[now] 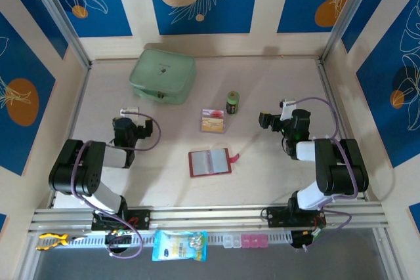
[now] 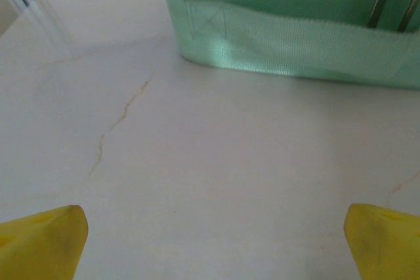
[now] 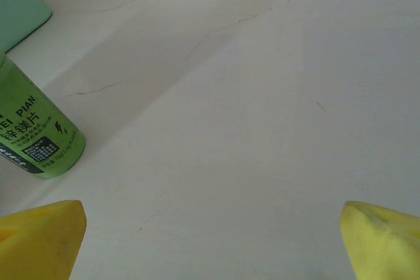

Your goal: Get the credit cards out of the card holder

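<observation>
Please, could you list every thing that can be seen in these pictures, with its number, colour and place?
card holder: one, dark red, lying open near the table's middle
credit cards: small pile, number unclear, red and orange, on the table beyond the holder
can: one, green, upright, right of the cards
zip case: one, mint green, far left
table: one, pale
packet: one, blue, near rail
tool: one, yellow, near rail, left end
small boxes: several, clear and pink, near rail
left gripper: one, yellow-tipped, open, facing the zip case
right gripper: one, yellow-tipped, open, beside the can
</observation>
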Robot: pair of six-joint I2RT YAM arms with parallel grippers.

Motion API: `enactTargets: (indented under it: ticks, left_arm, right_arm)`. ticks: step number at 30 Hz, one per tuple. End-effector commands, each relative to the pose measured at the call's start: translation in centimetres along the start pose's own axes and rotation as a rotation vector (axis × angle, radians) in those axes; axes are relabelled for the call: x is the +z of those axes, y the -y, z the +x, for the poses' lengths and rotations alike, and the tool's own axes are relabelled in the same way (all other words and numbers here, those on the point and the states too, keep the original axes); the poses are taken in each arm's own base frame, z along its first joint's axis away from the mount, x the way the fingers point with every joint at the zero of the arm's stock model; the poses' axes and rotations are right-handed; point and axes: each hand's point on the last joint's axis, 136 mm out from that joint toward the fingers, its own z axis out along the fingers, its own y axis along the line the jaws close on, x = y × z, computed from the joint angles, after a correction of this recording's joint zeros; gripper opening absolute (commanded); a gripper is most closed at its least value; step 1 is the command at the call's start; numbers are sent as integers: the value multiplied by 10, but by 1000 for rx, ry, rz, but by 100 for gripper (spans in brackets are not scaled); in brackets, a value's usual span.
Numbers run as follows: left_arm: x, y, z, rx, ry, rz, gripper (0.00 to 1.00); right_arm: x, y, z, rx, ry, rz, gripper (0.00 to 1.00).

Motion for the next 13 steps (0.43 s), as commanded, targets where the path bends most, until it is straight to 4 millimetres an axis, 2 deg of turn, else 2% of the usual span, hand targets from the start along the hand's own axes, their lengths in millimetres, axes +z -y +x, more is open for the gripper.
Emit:
enactTargets:
  ticks: [1,13]
  left_arm:
    - [0,0,-22,1,84,15,100]
    - [0,0,-23,-1,86,18,100]
  right_arm:
    - [1,1,-12,-23,45,16,99]
    - [0,2,-12,-24,49,22,99]
